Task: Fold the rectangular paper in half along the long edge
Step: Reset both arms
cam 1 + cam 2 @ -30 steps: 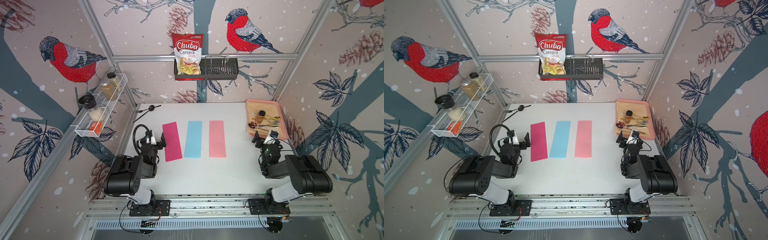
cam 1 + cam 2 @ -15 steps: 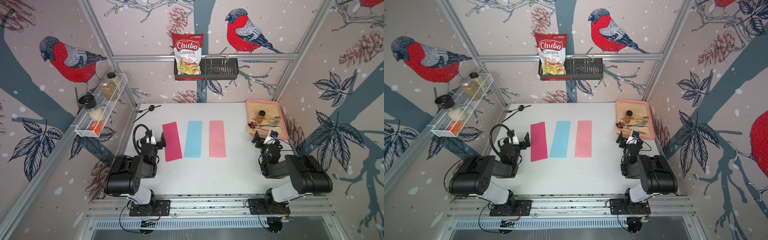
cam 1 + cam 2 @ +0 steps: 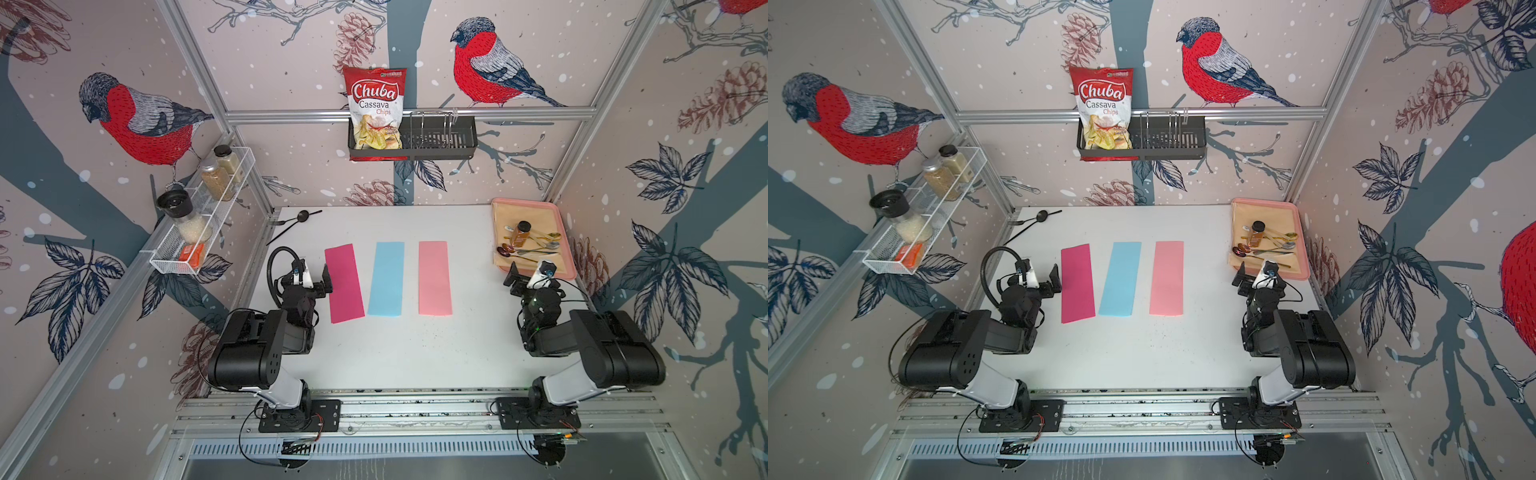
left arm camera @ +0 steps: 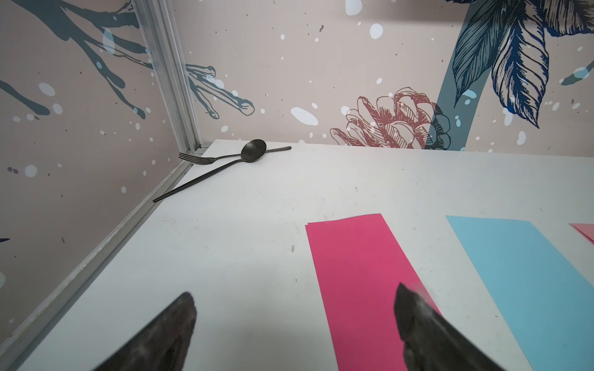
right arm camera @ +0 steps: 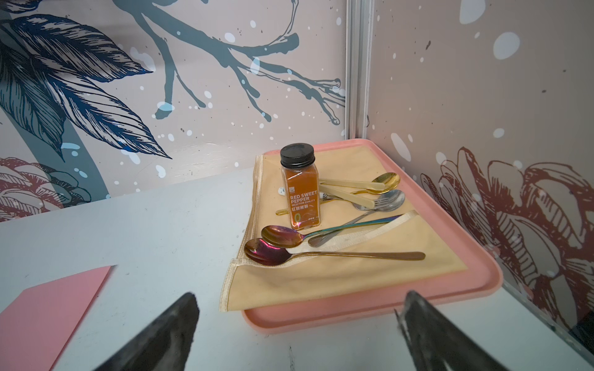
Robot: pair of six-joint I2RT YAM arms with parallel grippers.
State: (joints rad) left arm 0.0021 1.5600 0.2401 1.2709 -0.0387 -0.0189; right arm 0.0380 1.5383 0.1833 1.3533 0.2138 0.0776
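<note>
Though they gape, left claw and right claw hold nothing.

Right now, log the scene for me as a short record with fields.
papers: magenta paper, blue paper, pink paper; side by side, flat, folded
left gripper: open, empty, at the magenta paper's outer long edge
right gripper: open, empty, by the tray's near edge, apart from the papers
tray: far right corner; holds a cloth, spoons, a spice jar
loose cutlery: black spoon and fork, far left corner
fold: done
</note>
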